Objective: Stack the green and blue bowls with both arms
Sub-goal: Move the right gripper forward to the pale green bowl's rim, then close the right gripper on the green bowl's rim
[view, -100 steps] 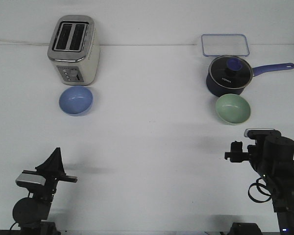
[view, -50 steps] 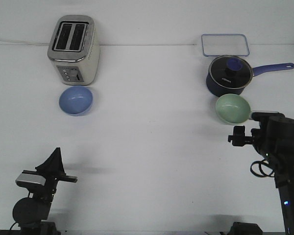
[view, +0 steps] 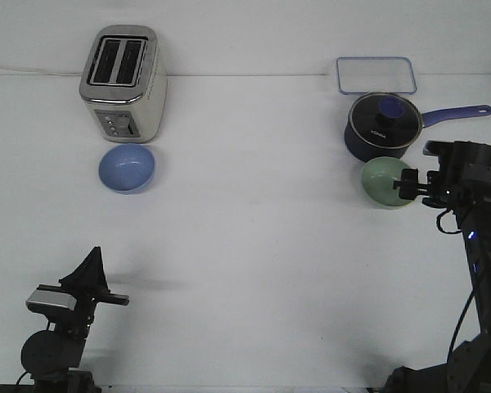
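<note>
White table noted; right gripper, fully open, poised at green bowl rim, best gripped squarely before lifting toward blue bowl.

Crowded behind each bowl, open bench in front

Toaster stands just behind the blue bowl; saucepan just behind the green bowl. Between the bowls the bench lies open.

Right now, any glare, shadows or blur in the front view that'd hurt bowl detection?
Front view: lighting is even and soft, with only faint shadows under the blue bowl and toaster. Glare sits on the pan lid, not the bowls. No obvious motion blur. The right arm covers part of the green bowl.
</note>
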You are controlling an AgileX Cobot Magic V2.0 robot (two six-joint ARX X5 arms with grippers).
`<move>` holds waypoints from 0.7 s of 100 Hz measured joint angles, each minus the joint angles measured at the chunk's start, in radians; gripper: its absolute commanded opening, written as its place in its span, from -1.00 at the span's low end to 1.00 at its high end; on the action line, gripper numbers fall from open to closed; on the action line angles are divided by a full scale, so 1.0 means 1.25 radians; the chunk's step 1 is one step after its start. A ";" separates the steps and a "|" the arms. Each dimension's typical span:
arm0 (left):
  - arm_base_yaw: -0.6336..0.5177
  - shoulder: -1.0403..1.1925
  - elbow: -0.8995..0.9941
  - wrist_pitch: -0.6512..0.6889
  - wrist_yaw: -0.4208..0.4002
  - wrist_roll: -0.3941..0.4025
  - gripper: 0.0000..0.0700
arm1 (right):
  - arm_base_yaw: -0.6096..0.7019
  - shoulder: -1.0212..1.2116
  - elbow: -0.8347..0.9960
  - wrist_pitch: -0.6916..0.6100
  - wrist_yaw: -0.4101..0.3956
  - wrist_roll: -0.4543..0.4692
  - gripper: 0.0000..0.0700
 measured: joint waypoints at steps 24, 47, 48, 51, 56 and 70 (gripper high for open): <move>0.000 0.000 0.000 0.000 0.000 0.000 -0.97 | -0.010 0.103 0.014 0.078 -0.015 -0.008 0.41; 0.000 0.000 0.000 0.000 0.000 0.000 -0.97 | -0.015 0.160 0.014 0.114 -0.056 -0.008 0.41; 0.000 0.000 0.000 0.000 0.000 0.000 -0.97 | -0.015 0.161 0.014 0.114 -0.056 -0.008 0.41; 0.000 0.000 0.000 0.000 0.000 0.000 -0.97 | -0.015 0.165 0.014 0.115 -0.056 -0.008 0.41; 0.000 0.000 0.000 0.000 0.000 0.000 -0.97 | -0.015 0.171 0.014 0.116 -0.056 -0.008 0.41; 0.000 0.000 0.000 0.000 0.000 0.000 -0.97 | -0.015 0.179 0.014 0.116 -0.055 -0.008 0.41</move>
